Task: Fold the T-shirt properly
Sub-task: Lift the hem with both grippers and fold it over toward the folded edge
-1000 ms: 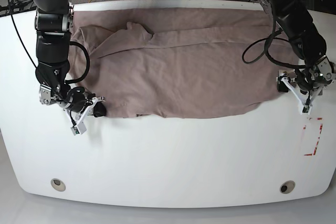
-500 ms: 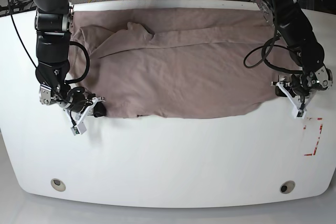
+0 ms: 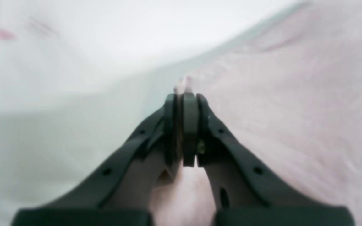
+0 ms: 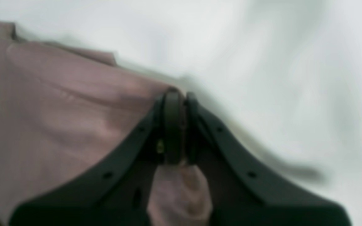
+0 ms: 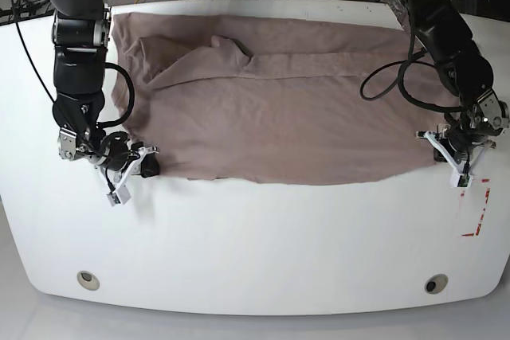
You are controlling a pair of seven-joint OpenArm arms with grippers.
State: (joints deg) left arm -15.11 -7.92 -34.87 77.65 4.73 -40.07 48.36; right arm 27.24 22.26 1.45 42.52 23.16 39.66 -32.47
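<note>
T-shirt [image 5: 271, 101] lies spread flat across the far half of the white table [image 5: 255, 236], its near hem running between my two grippers. My right gripper [image 4: 176, 94] is clamped on the hem corner at one end, a bunch of cloth showing between the closed jaws. My left gripper [image 3: 184, 94] is pinched tight on the opposite corner, a small tuft of fabric poking past the tips. I judge the cloth thin, soft and light, with no stiffness at all, so it should sag and crease wherever I don't hold it. The two hem corners look like the right places to grip, pulled gently apart to keep the edge straight
</note>
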